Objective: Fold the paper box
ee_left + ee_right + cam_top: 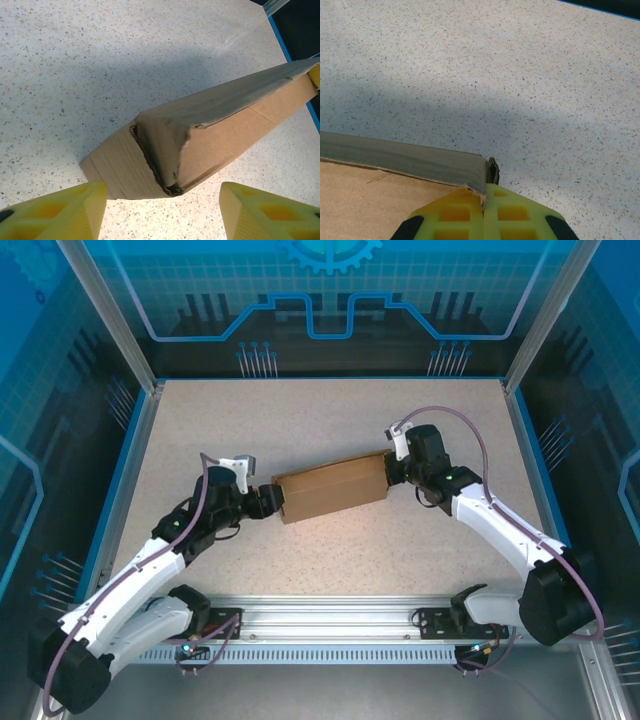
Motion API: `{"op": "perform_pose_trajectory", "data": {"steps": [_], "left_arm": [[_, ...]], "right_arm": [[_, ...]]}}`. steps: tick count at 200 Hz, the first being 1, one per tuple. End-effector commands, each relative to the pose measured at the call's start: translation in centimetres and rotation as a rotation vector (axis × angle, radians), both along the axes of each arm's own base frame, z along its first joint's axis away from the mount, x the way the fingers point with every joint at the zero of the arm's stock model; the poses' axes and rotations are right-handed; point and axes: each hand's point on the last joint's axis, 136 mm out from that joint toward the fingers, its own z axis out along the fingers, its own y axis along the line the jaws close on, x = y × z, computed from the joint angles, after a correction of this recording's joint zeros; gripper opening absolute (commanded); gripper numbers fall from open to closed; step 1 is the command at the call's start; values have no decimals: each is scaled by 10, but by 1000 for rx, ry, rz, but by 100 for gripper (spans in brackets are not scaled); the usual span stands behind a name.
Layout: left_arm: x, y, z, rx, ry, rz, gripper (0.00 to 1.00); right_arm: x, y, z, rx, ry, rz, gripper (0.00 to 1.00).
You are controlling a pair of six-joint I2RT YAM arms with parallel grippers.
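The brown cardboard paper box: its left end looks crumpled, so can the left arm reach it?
Probably yes: the left gripper has its jaws open just before that end of the brown cardboard paper box, with nothing between them.

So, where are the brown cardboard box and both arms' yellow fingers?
brown cardboard box [333, 488]: top view, upper face.
left fingers [55, 215]: left wrist view, both pads.
right fingers [452, 212]: right wrist view, both pads.
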Motion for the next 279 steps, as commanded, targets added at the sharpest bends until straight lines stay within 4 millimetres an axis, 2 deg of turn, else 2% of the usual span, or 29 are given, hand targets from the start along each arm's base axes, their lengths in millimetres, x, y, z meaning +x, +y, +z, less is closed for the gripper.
{"op": "perform_pose_trajectory", "data": {"steps": [1,20,45,75,104,172,248,279], "left_arm": [[4,-9,35,-55,-67,-53,66],[10,-11,47,-94,-74,-60,69],[23,-4,52,-131,-65,-17,70],[42,1,47,-164,-23,31,70],[52,-1,34,-144,16,35,68],[40,-9,-5,-208,114,23,50],[20,-3,-47,-176,193,46,48],[18,8,-49,-93,177,61,49]], "right_arm": [[-18,0,-25,-47,89,30,0],[-18,1,-25,-46,92,31,0],[-17,1,-23,-45,89,30,0],[-17,1,-23,-43,88,31,0],[-17,2,-23,-41,89,30,0],[-17,5,-23,-32,91,26,0],[-19,7,-23,-33,92,18,2],[-19,6,-20,-43,90,20,3]]}}
